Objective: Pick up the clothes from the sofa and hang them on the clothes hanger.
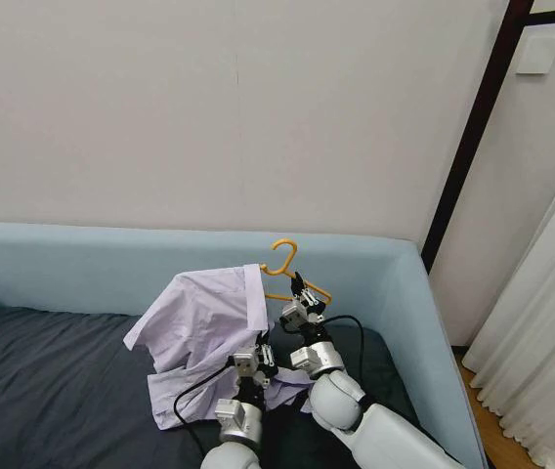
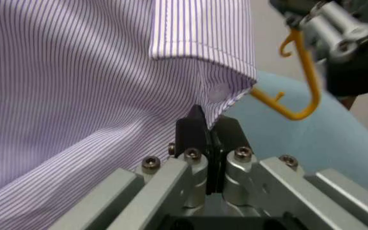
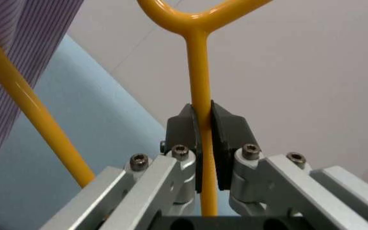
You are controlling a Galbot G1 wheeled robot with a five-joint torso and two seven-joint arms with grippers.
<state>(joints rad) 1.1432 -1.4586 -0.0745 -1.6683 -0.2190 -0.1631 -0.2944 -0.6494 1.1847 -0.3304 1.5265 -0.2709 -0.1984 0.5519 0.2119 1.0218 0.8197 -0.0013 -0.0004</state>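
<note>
At the lower middle of the head view, the left gripper (image 1: 251,363) has its black fingers pinched together on the front edge of the white shirt with fine purple stripes (image 1: 199,332), just under the collar (image 2: 200,50). Just above and to the right of it, the right gripper (image 1: 299,311) is clamped on the right arm of the orange, hooked clothes hanger (image 1: 279,256), holding it upright.

The shirt hangs off the hanger's left side at frame centre, its lower part trailing onto the dark seat (image 1: 43,391) of the pale blue sofa (image 1: 82,262). The hanger's right arm is bare. Behind stands a plain white wall (image 1: 258,98).

The shirt appears to be half threaded onto the hanger, with one shoulder seemingly on. The next move calls for letting go of the pinched edge while the hanger is kept steady, without dragging the seated side off.
</note>
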